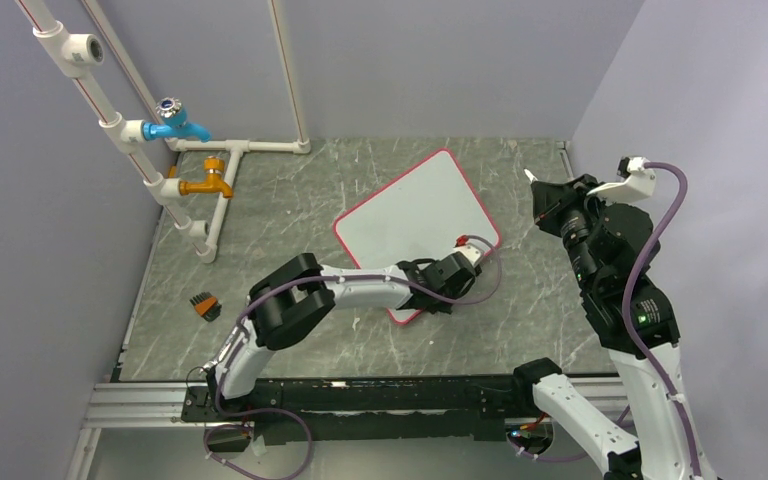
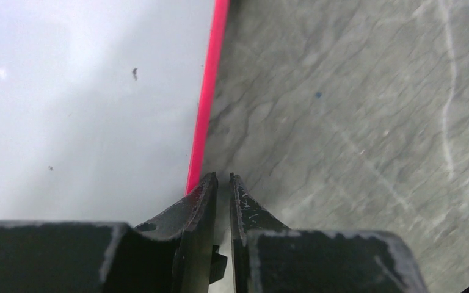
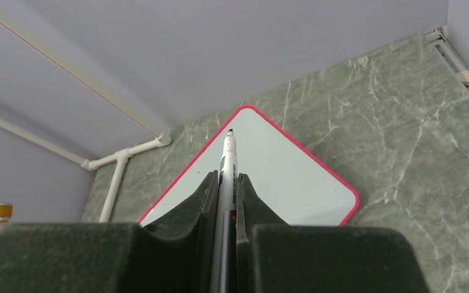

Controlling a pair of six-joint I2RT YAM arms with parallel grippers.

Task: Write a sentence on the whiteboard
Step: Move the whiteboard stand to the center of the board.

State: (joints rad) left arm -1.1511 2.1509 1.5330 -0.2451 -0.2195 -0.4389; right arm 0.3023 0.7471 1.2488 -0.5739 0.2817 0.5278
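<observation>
The whiteboard (image 1: 410, 215), white with a red rim, lies tilted on the grey marbled table. Its face is bare apart from tiny specks, so the sentence is not in view. My left gripper (image 1: 457, 268) sits low at the board's near right edge. In the left wrist view the gripper (image 2: 223, 176) is shut to a thin slit with nothing between its jaws, and the red rim (image 2: 204, 104) runs under its left finger. My right gripper (image 1: 548, 198) hangs raised to the right of the board. In the right wrist view that gripper (image 3: 226, 176) is shut on a white marker (image 3: 228, 155) whose tip points toward the whiteboard (image 3: 281, 177).
A white pipe frame stands at the back left with a blue tap (image 1: 175, 120) and an orange tap (image 1: 210, 185). A small black and orange object (image 1: 205, 305) lies near the left front. Walls close in the table's left, back and right sides.
</observation>
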